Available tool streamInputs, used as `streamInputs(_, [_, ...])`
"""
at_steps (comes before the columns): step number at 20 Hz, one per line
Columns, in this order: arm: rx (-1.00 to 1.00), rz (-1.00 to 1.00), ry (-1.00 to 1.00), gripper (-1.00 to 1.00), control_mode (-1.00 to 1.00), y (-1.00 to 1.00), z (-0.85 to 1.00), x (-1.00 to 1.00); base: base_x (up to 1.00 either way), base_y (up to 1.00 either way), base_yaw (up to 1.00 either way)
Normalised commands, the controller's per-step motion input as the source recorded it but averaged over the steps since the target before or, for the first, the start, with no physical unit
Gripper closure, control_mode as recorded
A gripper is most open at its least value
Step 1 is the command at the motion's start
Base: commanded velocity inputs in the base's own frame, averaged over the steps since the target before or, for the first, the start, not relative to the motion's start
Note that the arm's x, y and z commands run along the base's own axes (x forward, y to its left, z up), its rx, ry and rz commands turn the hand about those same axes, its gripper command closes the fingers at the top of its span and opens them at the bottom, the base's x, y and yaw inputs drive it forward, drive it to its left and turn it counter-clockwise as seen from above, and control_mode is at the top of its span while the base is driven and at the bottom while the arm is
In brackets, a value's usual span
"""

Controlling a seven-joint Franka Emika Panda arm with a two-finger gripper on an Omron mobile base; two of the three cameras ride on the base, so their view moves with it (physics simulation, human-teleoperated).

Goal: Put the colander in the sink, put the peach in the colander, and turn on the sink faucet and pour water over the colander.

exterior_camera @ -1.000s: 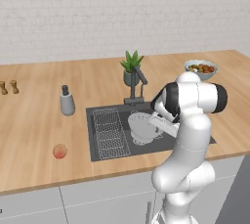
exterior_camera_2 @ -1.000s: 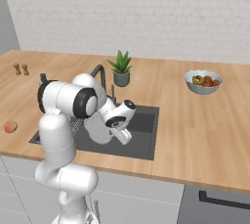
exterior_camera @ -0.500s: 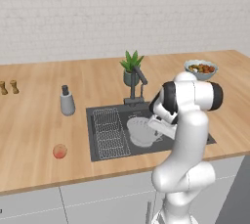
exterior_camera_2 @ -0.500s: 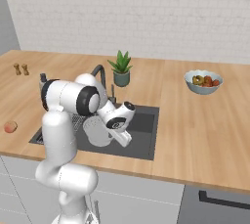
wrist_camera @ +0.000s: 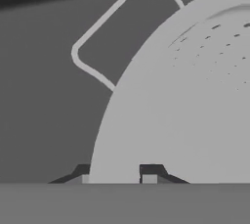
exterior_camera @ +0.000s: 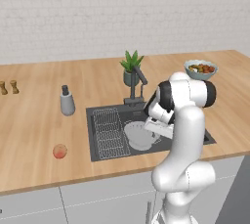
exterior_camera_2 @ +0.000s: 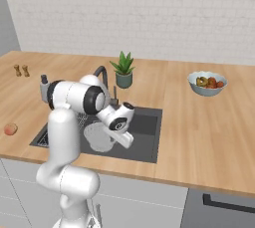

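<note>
The white perforated colander [exterior_camera: 138,135] rests low in the dark sink [exterior_camera: 93,135], beside the wire rack [exterior_camera: 109,129]. My gripper [wrist_camera: 117,174] is shut on the colander [wrist_camera: 195,96], with one dark fingertip on each side of its rim; in the base views my hand sits at the colander's [exterior_camera_2: 98,137] right edge. The peach [exterior_camera: 59,151] lies on the counter left of the sink, far from the hand, and appears again as the peach [exterior_camera_2: 10,129] at the left edge. The dark faucet [exterior_camera: 139,82] stands behind the basin with its spout angled over it.
A grey soap dispenser [exterior_camera: 67,101] stands left of the sink. A potted plant [exterior_camera: 131,66] sits behind the faucet. A grey bowl of mixed fruit [exterior_camera: 200,69] is at the back right. Two small wooden shakers [exterior_camera: 8,87] stand at the far left.
The hand has come down and a little left with the colander, which is now lower in the basin but still tilted. The peach has not moved.
</note>
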Motion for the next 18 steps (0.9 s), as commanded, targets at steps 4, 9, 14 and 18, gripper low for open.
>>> streamInputs(4, [-0.18, 0.02, 0.04, 1.00, -1.00, 0.07, -0.24, 0.22, 0.00, 0.00, 0.00])
streamInputs(9, [-0.17, 0.01, 0.00, 1.00, -1.00, 0.15, -0.23, 0.01, 0.00, 0.00, 0.00])
streamInputs(14, [-0.06, 0.00, 0.00, 1.00, -1.00, 0.19, -0.07, 0.06, 0.00, 0.00, 0.00])
streamInputs(18, [0.00, 0.00, 0.00, 1.00, -1.00, 0.19, -0.04, 0.00, 0.00, 0.00, 0.00])
